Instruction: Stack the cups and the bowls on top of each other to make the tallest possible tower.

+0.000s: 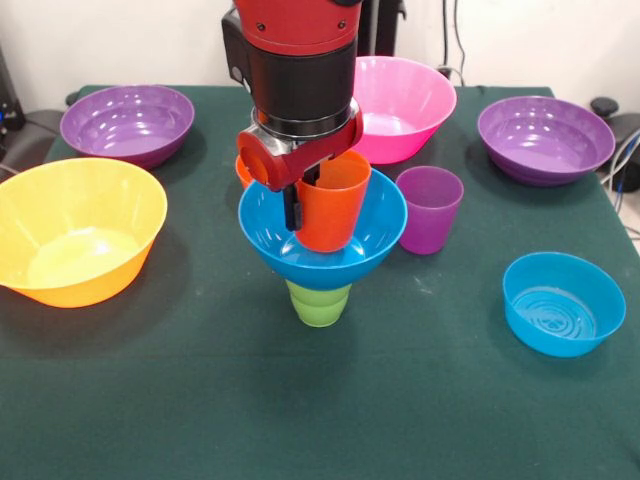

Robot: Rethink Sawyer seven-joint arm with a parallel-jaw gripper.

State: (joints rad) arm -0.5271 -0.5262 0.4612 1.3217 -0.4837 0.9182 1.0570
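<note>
The red and black gripper (300, 205) has its dark fingers (291, 208) closed on the rim of the orange plastic cup (332, 200) (one finger is outside the wall). This cup sits in the medium blue plastic bowl (322, 235), which rests on the green stepped plastic cup (319, 302) standing on the green table (200, 400).

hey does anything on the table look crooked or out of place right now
The orange cup looks askew: it leans sideways in the medium blue bowl, which perches on the green cup. The gripper is at the cup's rim. Nothing looks spilled or damaged.
</note>
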